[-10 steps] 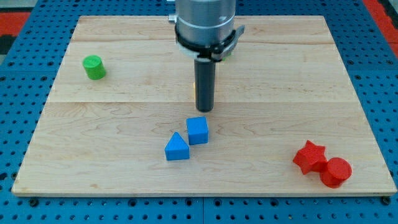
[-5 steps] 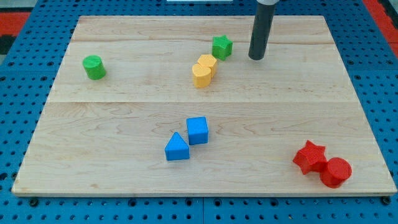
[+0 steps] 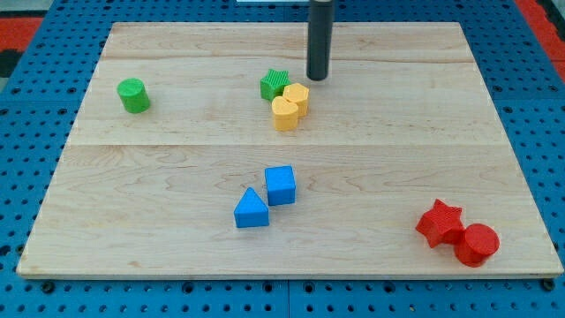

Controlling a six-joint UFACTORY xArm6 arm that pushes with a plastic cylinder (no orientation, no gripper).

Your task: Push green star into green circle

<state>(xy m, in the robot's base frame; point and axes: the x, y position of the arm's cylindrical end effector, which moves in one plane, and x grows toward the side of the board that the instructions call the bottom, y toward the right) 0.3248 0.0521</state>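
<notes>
The green star [image 3: 274,84] lies on the wooden board [image 3: 177,177], upper middle, touching the two yellow blocks [image 3: 290,106] just to its lower right. The green circle, a short cylinder [image 3: 134,95], stands far to the view's left near the board's left edge. My tip [image 3: 317,77] is on the board just to the right of the green star and above the yellow blocks, a small gap away from the star.
A blue cube [image 3: 281,185] and a blue triangle [image 3: 251,209] sit together at the lower middle. A red star [image 3: 439,223] and a red cylinder [image 3: 477,244] sit at the lower right corner.
My tip has moved left from the star's right side. The green star has slid left and slightly down, now against the upper left of the yellow blocks.
</notes>
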